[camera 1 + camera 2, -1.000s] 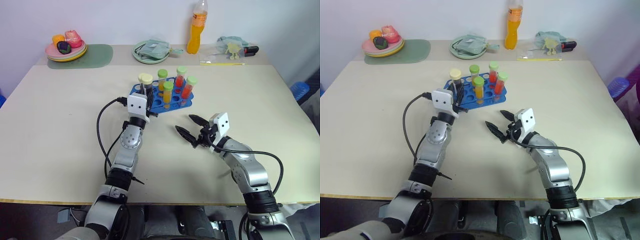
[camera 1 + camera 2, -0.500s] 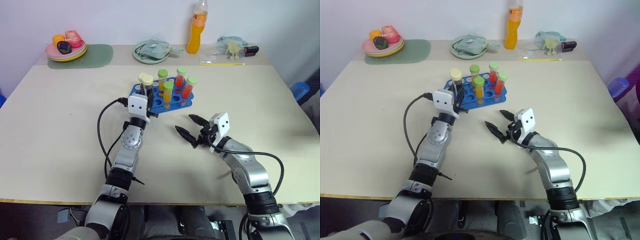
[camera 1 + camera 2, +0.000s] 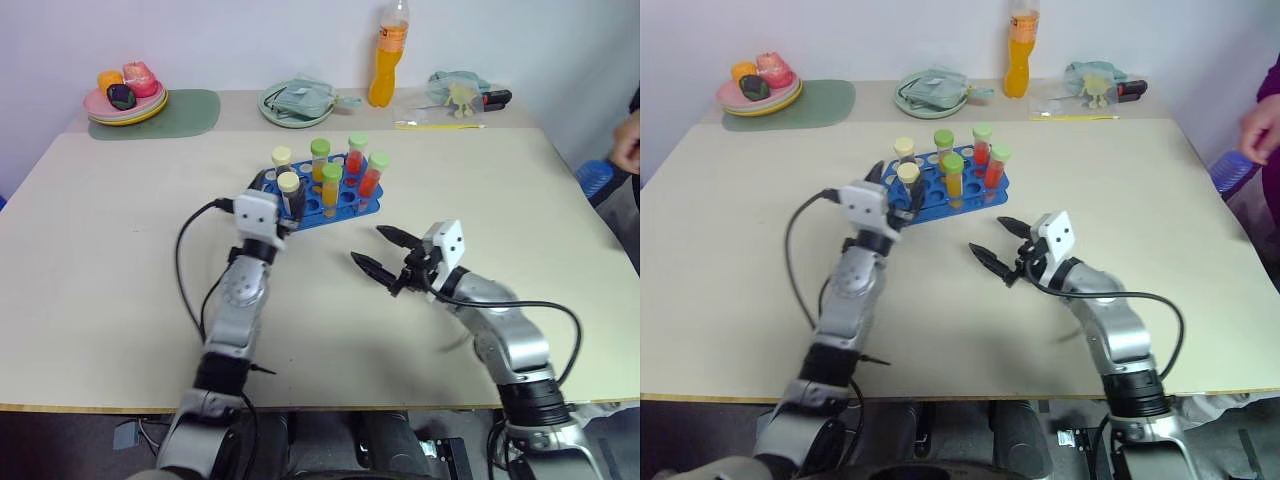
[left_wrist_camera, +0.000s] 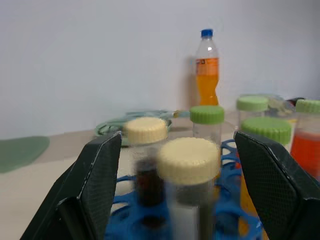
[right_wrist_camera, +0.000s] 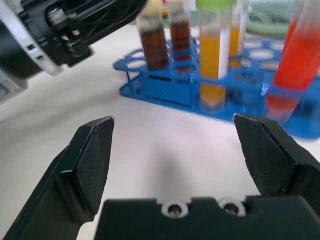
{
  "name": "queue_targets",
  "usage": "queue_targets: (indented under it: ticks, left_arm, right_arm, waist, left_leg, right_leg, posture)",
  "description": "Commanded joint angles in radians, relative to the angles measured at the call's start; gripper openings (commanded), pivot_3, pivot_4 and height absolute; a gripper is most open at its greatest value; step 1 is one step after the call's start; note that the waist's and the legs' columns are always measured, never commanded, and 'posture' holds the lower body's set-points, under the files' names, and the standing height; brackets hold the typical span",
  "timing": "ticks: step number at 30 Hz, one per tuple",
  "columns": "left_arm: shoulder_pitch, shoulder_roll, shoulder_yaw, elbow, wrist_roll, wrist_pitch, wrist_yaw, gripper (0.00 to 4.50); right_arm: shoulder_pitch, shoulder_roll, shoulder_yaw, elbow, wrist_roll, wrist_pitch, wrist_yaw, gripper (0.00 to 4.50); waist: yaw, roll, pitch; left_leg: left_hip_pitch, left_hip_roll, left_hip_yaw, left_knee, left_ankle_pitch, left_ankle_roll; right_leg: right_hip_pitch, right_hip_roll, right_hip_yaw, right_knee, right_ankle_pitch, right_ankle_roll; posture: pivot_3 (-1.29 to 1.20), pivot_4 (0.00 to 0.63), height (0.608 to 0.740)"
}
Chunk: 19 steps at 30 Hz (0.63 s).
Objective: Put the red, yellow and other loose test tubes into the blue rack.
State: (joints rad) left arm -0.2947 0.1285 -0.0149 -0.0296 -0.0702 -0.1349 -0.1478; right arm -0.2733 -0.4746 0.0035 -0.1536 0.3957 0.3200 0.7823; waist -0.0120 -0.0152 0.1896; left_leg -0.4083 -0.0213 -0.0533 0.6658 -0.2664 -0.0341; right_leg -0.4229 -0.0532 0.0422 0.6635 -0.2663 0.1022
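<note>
The blue rack point(image 3: 345, 203) stands mid-table holding several capped tubes. Two cream-capped dark tubes point(image 3: 289, 184) stand at its left end. Green-capped orange tubes point(image 3: 332, 185) and red tubes point(image 3: 372, 174) fill the middle and right. My left gripper point(image 4: 177, 137) is open at the rack's left end. The near cream-capped tube point(image 4: 189, 165) stands upright in the rack between its fingers, touching neither. My right gripper point(image 3: 368, 245) hangs open above bare table in front of the rack, nothing between its fingers point(image 5: 95, 150).
At the back stand an orange drink bottle point(image 3: 385, 55), a green plate with a pouch point(image 3: 300, 102), stacked plates with toy food point(image 3: 125, 97) on a green mat, and a plastic bag of small items point(image 3: 455, 95). A person's hand point(image 3: 630, 140) shows at the right edge.
My left gripper has opened and let go of the cream-capped tube, which now stands in the rack. A person's hand has appeared at the right edge.
</note>
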Motion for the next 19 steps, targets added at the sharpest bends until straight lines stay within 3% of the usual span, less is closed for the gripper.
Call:
queue_targets:
  ticks: [1, 4, 8, 12, 19]
  left_arm:
    - [0.213, 0.194, 0.141, -0.298, -0.186, 0.167, -0.19, 3.67]
    - [0.388, 0.335, 0.271, -0.399, -0.291, 0.243, -0.286, 3.67]
    - [0.554, 0.422, 0.413, -0.43, -0.381, 0.284, -0.38, 3.67]
    - [0.623, 0.448, 0.46, -0.436, -0.397, 0.299, -0.415, 3.67]
    - [0.627, 0.43, 0.451, -0.469, -0.389, 0.333, -0.395, 3.67]
  right_arm:
    - [-0.012, -0.127, -0.085, -0.03, 0.057, 0.011, 0.124, 4.22]
    - [-0.027, -0.211, -0.14, 0.053, 0.07, 0.009, 0.177, 4.22]
    - [-0.063, -0.264, -0.193, 0.17, 0.072, -0.001, 0.215, 4.22]
    - [-0.087, -0.285, -0.212, 0.254, 0.061, -0.023, 0.24, 4.22]
    - [-0.104, -0.297, -0.197, 0.28, 0.048, -0.021, 0.261, 4.22]
  waist:
    - [-0.006, 0.001, 0.0]
    - [-0.006, 0.001, 0.0]
    - [0.008, 0.001, 0.0]
    - [0.011, 0.002, 0.0]
    - [0.001, 0.002, 0.0]
  left_leg:
    - [0.0, 0.0, 0.0, 0.0, 0.0, 0.0]
    - [0.001, 0.003, 0.001, -0.001, 0.0, 0.0]
    - [0.004, 0.002, -0.001, 0.001, 0.0, 0.001]
    - [0.018, 0.003, -0.001, -0.002, -0.002, 0.003]
    - [0.018, 0.002, -0.001, -0.003, -0.003, 0.005]
  right_leg:
    - [0.0, 0.0, 0.0, 0.0, 0.0, 0.0]
    - [0.0, 0.002, 0.001, 0.0, -0.001, -0.001]
    - [0.008, 0.001, -0.002, -0.003, -0.001, -0.002]
    - [0.025, 0.001, -0.002, -0.013, -0.003, -0.006]
    - [0.025, -0.003, -0.002, -0.014, -0.002, -0.004]
  posture:
    - [0.0, 0.15, 0.729]
    - [0.0, 0.15, 0.729]
    - [0.0, 0.15, 0.729]
    - [0.0, 0.15, 0.729]
    - [0.0, 0.15, 0.729]
